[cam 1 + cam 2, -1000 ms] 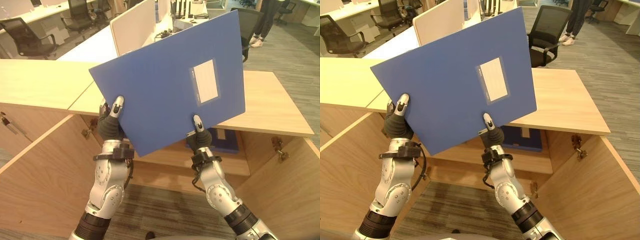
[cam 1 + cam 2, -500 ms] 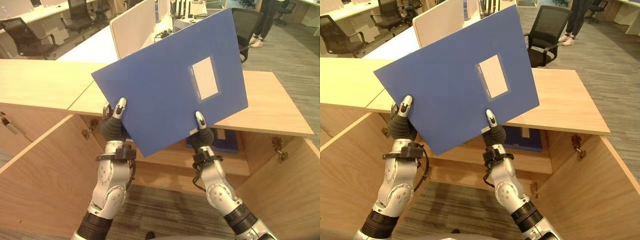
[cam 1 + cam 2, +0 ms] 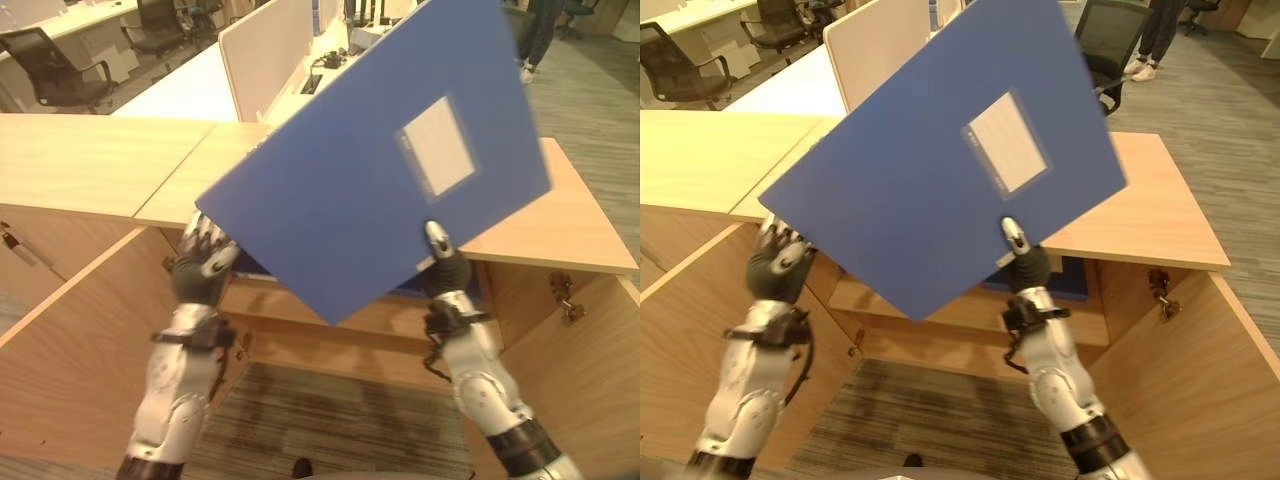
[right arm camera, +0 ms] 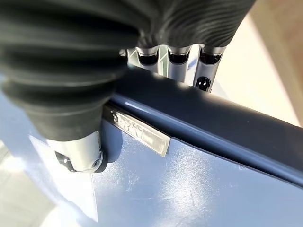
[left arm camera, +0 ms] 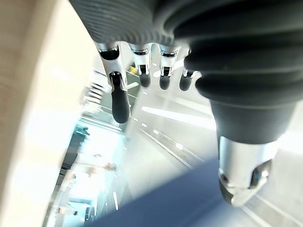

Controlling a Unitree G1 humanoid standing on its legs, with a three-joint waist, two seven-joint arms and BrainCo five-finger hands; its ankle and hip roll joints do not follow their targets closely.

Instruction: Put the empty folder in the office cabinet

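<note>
The blue folder (image 3: 380, 170) with a white label hangs tilted in the air above the open cabinet (image 3: 370, 322). My right hand (image 3: 447, 275) is shut on its lower edge, the thumb (image 4: 78, 151) on the cover and the fingers behind the spine (image 4: 203, 120). My left hand (image 3: 200, 268) is open, just under the folder's lower left corner and off it; its fingers (image 5: 120, 101) are straight, with the folder's blue edge (image 5: 180, 198) beside them. Inside the cabinet, behind my right hand, lies another blue folder (image 3: 1072, 275).
The cabinet's two wooden doors stand wide open, one at the left (image 3: 80, 350) and one at the right (image 3: 590, 390). A wooden desktop (image 3: 90, 160) runs over it. Office chairs (image 3: 50, 70), a white partition (image 3: 265, 50) and a standing person (image 3: 1160, 30) are beyond.
My left hand has let go of the folder and dropped slightly away. The folder has swung up to the right and tilts more steeply, held by the right hand alone.
</note>
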